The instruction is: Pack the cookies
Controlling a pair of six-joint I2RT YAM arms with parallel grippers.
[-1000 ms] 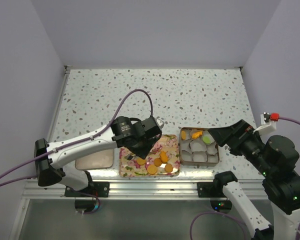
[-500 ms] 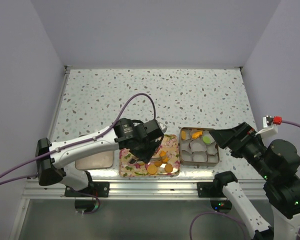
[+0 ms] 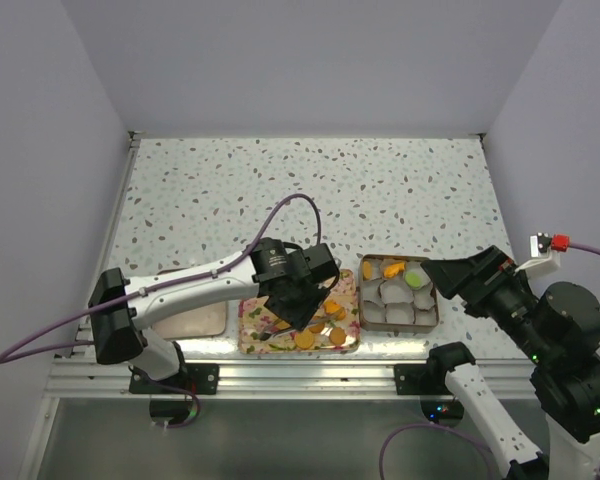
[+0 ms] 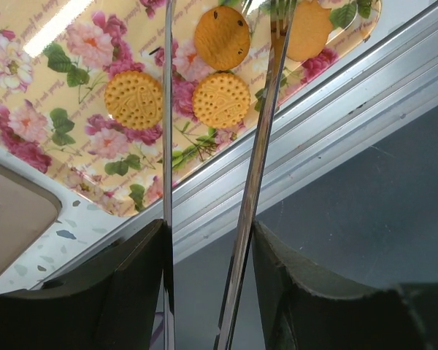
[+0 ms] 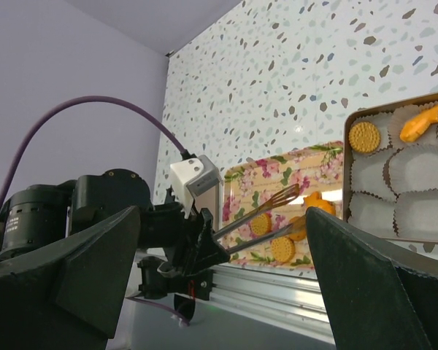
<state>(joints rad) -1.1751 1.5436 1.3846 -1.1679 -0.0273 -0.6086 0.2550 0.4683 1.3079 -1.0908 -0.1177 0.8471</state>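
Several round orange cookies (image 3: 317,323) lie on a floral tray (image 3: 250,338). My left gripper (image 3: 298,300) is half open around metal tongs (image 4: 266,109), a finger (image 4: 131,284) pressing on each arm. The tong arms stand apart above the tray, with two cookies (image 4: 220,99) showing between them. A tin (image 3: 435,300) of white paper cups holds two orange cookies (image 3: 368,270) and a green one (image 3: 415,278). My right gripper (image 3: 445,275) hovers open at the tin's right edge, holding nothing. In the right wrist view the tongs (image 5: 263,208) reach over the tray (image 5: 277,171).
A tan pad (image 3: 190,320) lies left of the tray. A metal rail (image 3: 300,375) runs along the table's near edge, just below tray and tin. Purple walls close the table on three sides. The left arm's cable (image 3: 280,215) arcs over the table.
My left gripper has moved right and toward the near edge over the tray, and the tong arms have spread wider. The right arm has barely moved.
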